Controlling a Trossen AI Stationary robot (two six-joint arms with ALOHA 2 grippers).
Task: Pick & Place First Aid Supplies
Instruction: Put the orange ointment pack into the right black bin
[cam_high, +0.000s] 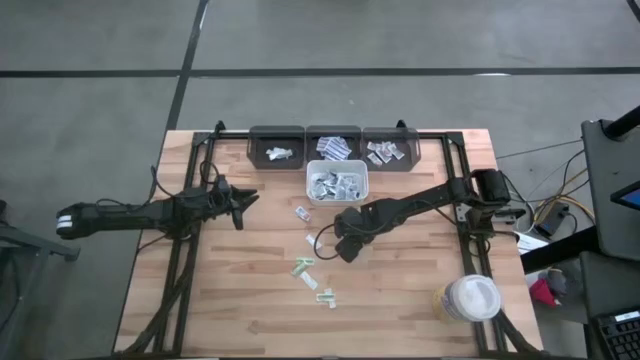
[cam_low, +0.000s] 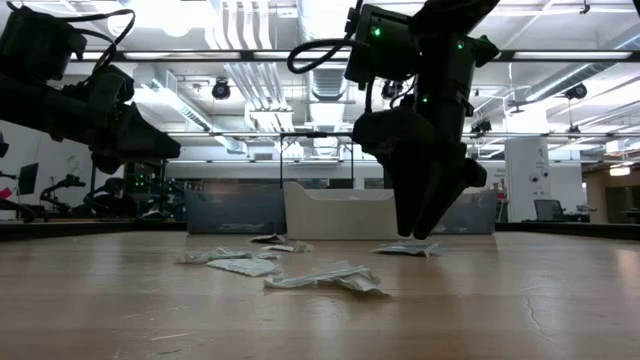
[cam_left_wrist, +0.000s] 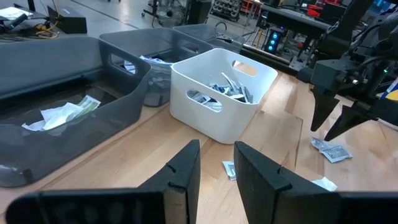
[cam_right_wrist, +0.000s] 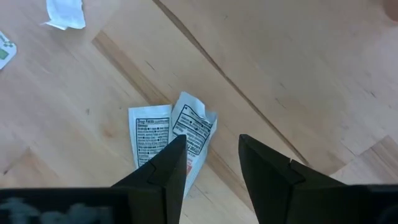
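At mid-table, just near of the white bin (cam_high: 337, 185), right gripper (cam_high: 346, 252) pointing down over the wood, fingers parted with a narrow empty gap. Directly below its fingertips, two white printed sachets (cam_right_wrist: 169, 138) lying flat, side by side and overlapping, untouched. More first aid supplies (cam_high: 312, 272) scattered on the table (cam_high: 400, 300) to the left and nearer: a white one close to the bin, greenish ones farther toward the near edge. Inside the white bin, a heap of sachets; behind it, along the far edge, three grey bins (cam_high: 333, 144) each holding a few more. Over the left half of the table, left gripper (cam_high: 241, 205) hanging above the wood, facing the bins, fingers parted by a narrow gap, nothing between them. At the near right corner, a white round tub (cam_high: 470, 298).
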